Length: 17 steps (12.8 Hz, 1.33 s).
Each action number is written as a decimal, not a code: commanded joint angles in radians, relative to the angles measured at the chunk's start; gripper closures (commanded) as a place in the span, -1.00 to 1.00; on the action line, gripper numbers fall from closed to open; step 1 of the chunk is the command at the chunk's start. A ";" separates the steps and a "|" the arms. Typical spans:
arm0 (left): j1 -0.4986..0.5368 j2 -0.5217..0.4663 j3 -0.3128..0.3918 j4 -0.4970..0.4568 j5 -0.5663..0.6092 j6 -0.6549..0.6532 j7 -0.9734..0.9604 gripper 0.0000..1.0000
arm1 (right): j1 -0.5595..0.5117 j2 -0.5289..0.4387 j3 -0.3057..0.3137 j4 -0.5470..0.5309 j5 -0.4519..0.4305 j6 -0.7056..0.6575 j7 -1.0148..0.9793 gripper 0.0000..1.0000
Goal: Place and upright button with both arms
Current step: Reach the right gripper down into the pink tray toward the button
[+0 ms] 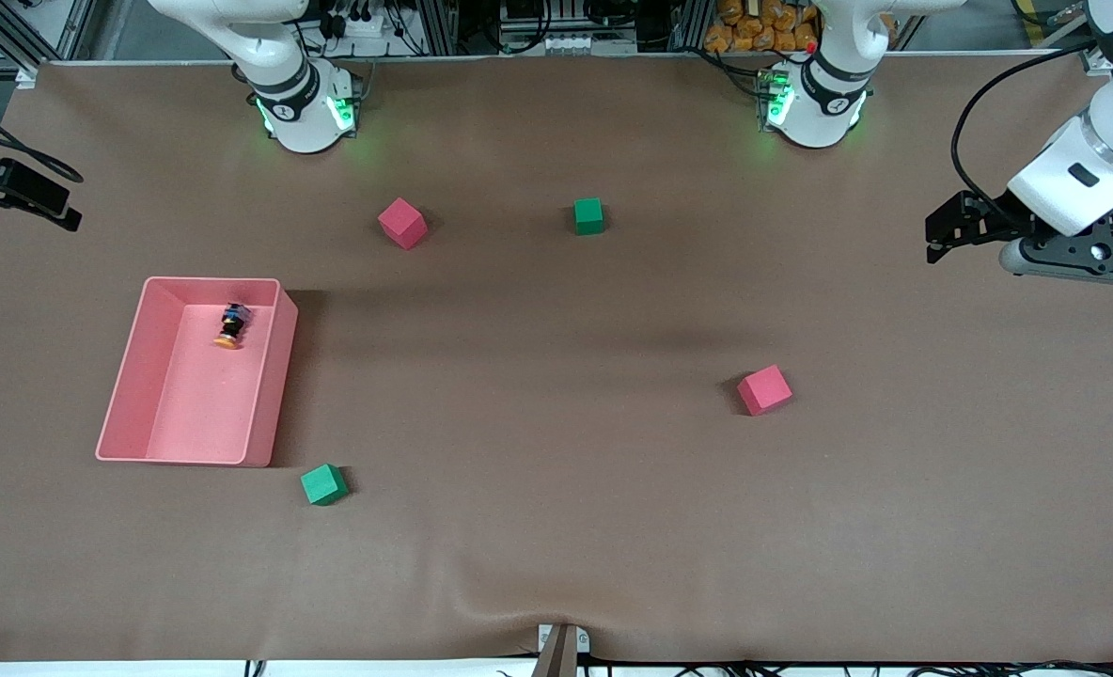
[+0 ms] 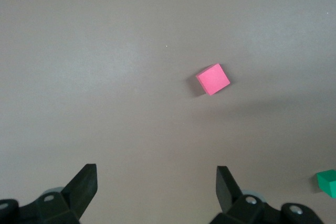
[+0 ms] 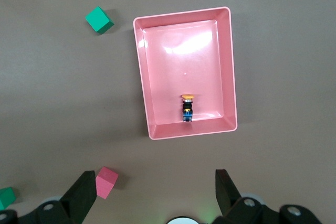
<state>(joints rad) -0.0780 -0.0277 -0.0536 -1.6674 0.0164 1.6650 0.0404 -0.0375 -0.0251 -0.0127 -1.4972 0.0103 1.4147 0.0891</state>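
Two claws: both high over the desk and empty, so by my reading the task has not yet started.
Nearest edge: bare brown covering, with a slight wrinkle at its middle; plenty of open room.
Green cube, near [image 1: 323, 484]: on the desk just off the pink tray's nearest corner, close enough to matter for a low approach from that corner.
Pink tray [image 1: 133, 371]: toward the right arm's end of the desk, open-topped, its walls hemming in anything that reaches inside.
Button [image 1: 231, 325]: lying on its side on the tray floor, close to the wall farthest from the front camera, orange cap pointing toward the nearest edge; it is not upright.
Likely cause for care: the button sits near a wall, so I judge there is less room on that side for a finger.
Red cube, middle [image 1: 764, 389]: alone in the open stretch toward the left arm's end.
Red cube, farther [image 1: 402, 223]: near the right arm's base.
Green cube, farther [image 1: 588, 215]: between the two bases, apart from everything.
Right claw [image 3: 155, 195]: over the tray's farthest wall, fingers spread wide, holding nothing.
Left claw [image 2: 157, 187]: over the left arm's end of the desk, fingers wide, holding nothing; this arm appears to wait.
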 commanded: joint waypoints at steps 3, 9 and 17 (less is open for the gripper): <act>0.009 0.014 -0.002 0.032 0.007 -0.028 0.016 -1.00 | 0.001 -0.004 0.004 -0.038 -0.018 0.010 -0.009 -1.00; 0.009 0.038 -0.002 0.032 0.007 -0.027 0.013 -1.00 | -0.018 0.026 0.002 -0.364 -0.047 0.300 -0.008 -1.00; 0.007 0.038 -0.002 0.032 0.014 -0.027 0.019 -1.00 | -0.051 0.166 0.002 -0.733 -0.049 0.810 -0.017 -1.00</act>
<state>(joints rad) -0.0760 0.0053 -0.0501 -1.6560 0.0164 1.6571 0.0404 -0.0774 0.1484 -0.0215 -2.1155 -0.0241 2.0954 0.0827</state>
